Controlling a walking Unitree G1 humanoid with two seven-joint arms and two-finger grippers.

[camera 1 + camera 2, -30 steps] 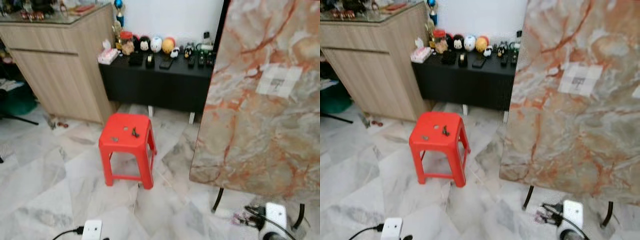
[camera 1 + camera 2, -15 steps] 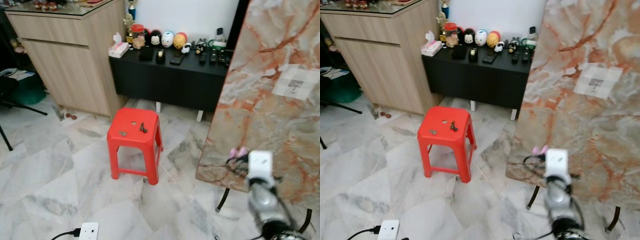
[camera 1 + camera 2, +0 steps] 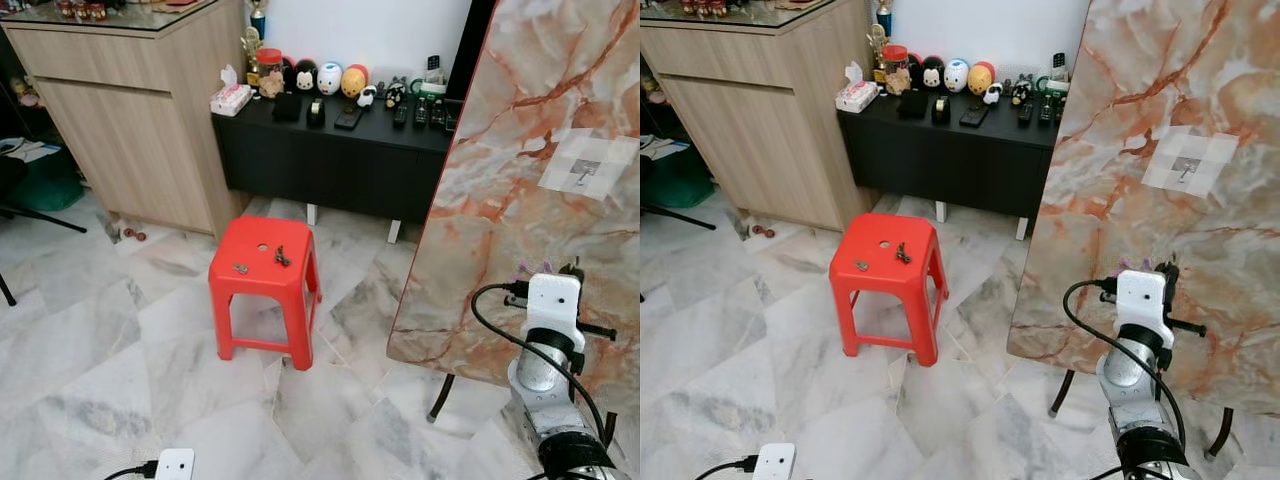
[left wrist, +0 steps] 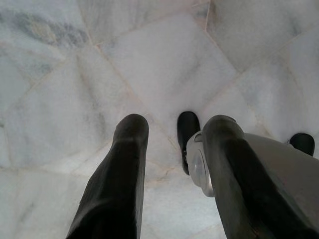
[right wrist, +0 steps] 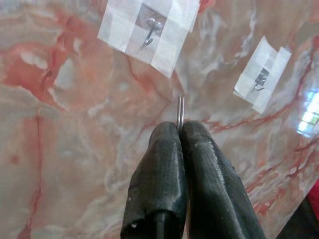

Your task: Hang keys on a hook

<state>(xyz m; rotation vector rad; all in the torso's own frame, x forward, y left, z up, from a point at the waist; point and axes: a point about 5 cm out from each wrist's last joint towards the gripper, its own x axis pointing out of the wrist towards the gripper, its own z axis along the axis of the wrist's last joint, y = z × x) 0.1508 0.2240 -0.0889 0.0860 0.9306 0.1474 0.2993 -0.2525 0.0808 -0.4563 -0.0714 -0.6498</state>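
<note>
Marble-patterned board [image 3: 530, 180] with taped hook [image 5: 148, 31] well below its upper edge — your right gripper [image 5: 179, 132], pinched together on a key ring [image 5: 180, 110], sits below it; a misaligned lift slides the ring past.

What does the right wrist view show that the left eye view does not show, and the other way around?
Right wrist view alone: the right gripper with its fingers pressed shut on a thin metal key ring whose edge sticks out past the tips, and a second taped hook further along the panel.

Left eye view alone: the red stool with small keys on its seat, the black cabinet with figurines, and the wooden counter.

Both: the marble panel and the taped hook that the gripper faces.
</note>
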